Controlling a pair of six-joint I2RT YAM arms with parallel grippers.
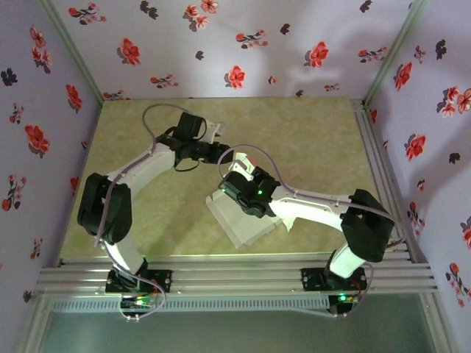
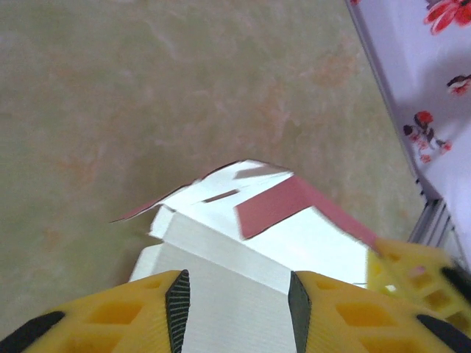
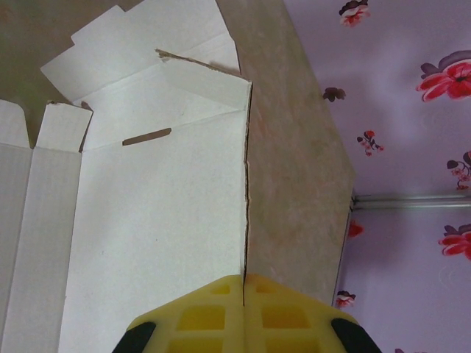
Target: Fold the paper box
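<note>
While pinching paper box (image 3: 162,220), right arm (image 1: 316,209) crooks.

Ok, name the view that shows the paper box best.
Right wrist: the paper box lies spread open, slot and flaps plain. Left wrist gives one end with a pink flap; top external has it partly under the right arm.

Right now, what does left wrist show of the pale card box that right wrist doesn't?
Left wrist: the thin card paper box turns up its salmon pink face, beyond the open left gripper. Right wrist: the right gripper shut on a white panel's edge, plus a narrow slot and notched tabs. Both: pale panels, mottled green table, floral purple wall.
</note>
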